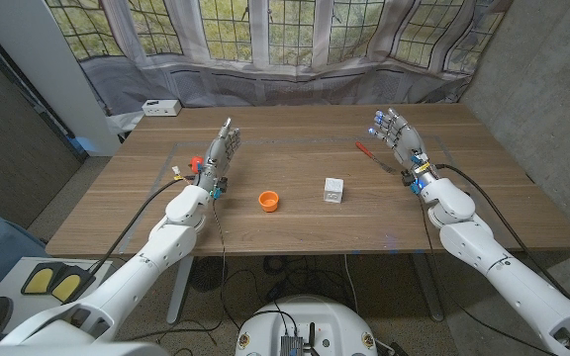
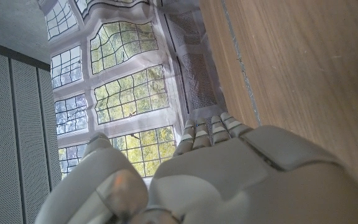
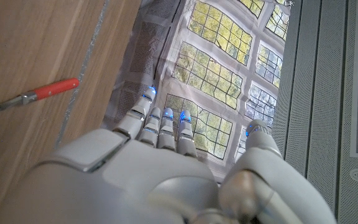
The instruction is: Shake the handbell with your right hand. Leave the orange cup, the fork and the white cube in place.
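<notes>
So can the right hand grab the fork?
Probably yes. The fork lies right beside the right hand, nothing stands between them, and that hand holds nothing.

A wooden table [image 1: 295, 222] stands before a hanging cloth backdrop [image 1: 295, 35] printed with leaded windows and green foliage. A grey concrete wall [image 1: 552, 89] rises on one side, a dark perforated panel [image 1: 8, 138] on the other. A small white box [image 1: 160, 107] sits at the table's far corner.

No readable text, labels or numbers
</notes>
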You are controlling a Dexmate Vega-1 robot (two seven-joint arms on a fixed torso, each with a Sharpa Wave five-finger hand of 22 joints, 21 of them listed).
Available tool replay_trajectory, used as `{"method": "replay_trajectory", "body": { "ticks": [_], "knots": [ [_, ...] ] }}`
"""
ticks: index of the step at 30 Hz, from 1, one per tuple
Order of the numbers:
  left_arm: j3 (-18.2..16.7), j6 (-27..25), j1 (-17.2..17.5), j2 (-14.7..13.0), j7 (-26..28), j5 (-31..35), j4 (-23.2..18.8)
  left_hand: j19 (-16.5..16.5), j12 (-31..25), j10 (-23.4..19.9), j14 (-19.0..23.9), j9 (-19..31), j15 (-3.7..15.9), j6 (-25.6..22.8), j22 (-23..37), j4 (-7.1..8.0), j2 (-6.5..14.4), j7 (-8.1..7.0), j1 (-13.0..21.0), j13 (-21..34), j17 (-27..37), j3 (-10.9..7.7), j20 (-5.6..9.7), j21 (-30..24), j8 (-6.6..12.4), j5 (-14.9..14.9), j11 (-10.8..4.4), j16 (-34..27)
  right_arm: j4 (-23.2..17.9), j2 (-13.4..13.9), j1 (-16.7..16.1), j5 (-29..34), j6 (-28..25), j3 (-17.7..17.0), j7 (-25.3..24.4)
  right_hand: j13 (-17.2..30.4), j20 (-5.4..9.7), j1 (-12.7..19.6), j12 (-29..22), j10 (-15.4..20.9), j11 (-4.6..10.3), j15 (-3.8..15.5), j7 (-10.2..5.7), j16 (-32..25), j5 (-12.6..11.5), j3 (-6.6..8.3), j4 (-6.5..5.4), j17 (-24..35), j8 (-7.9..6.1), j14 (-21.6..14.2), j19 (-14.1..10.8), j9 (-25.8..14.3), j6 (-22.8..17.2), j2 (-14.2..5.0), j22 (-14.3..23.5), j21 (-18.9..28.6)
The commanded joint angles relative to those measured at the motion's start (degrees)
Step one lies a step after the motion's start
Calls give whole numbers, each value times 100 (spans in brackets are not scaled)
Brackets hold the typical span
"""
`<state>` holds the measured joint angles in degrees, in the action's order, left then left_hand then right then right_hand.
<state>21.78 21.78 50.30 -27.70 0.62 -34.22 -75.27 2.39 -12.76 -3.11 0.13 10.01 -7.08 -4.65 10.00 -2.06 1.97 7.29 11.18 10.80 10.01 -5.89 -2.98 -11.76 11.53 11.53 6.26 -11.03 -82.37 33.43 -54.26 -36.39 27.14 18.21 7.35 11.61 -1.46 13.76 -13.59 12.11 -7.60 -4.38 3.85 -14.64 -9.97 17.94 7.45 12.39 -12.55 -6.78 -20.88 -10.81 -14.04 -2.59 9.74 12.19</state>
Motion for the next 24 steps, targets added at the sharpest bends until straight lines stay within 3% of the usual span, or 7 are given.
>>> {"method": "replay_trajectory", "body": {
  "ticks": [1, 5, 12, 17, 24],
  "knots": [
    [95, -184, 127, -130, 385, 373, -295, -20, -43, -78, 59, 19, -1, -64, 17, -30, 8, 73, 52, 28, 27, -13, -49, -8, 35, 2, 14, -26, -328, 237, -223, 108, 272, -171, -37, 8, 38, 46, -59, 111, 13, 33, 8, -38, -21, -9, 34, 18, -44, -132, -103, -12, -101, -34, 22, 7],
    [79, -101, 142, -131, 223, 266, -297, -18, -42, -86, 63, 20, -5, -77, 17, -35, 15, 71, 59, 29, 27, -16, -54, -4, 32, 1, 38, -22, -500, 332, -283, 131, 225, -210, -64, 8, 49, 56, -54, 116, 15, 40, 13, -36, -21, -9, 40, 16, -46, -142, -112, -12, -124, -36, 21, 5],
    [-15, -217, 386, -328, 246, 176, -745, -10, -38, -94, 47, 20, -2, -130, 18, -44, 28, 62, 71, 29, 27, -23, -69, 6, 39, -2, 41, -9, -802, 431, -521, -29, 227, -351, -83, 9, 49, 80, -24, 69, 19, 25, 20, -20, -23, -3, 50, 13, -23, -128, -107, -12, -101, -47, 21, -6],
    [-24, -258, 453, -394, 159, 109, -890, -102, -58, -171, 127, 21, 12, -202, 18, -56, 51, 56, 88, 31, 27, -34, -104, -20, 45, -5, 28, -29, -882, 399, -678, -99, 406, -439, -69, 27, -101, 42, -30, 152, 40, -46, -110, -54, -14, -26, 13, 73, -86, -192, 15, -14, -381, -96, 34, -60],
    [-14, -212, 475, -413, 122, 140, -929, -164, -69, -235, 193, 22, 2, -242, 19, -70, 66, 55, 104, 32, 26, -41, -143, -31, 37, -10, 32, -39, -1189, 536, -1025, 4, 616, -633, -138, 36, -64, 66, -28, 205, 7, 34, 45, -112, -13, -32, 30, 105, -46, -337, -165, -12, -391, -106, 39, 2]
  ]
}}
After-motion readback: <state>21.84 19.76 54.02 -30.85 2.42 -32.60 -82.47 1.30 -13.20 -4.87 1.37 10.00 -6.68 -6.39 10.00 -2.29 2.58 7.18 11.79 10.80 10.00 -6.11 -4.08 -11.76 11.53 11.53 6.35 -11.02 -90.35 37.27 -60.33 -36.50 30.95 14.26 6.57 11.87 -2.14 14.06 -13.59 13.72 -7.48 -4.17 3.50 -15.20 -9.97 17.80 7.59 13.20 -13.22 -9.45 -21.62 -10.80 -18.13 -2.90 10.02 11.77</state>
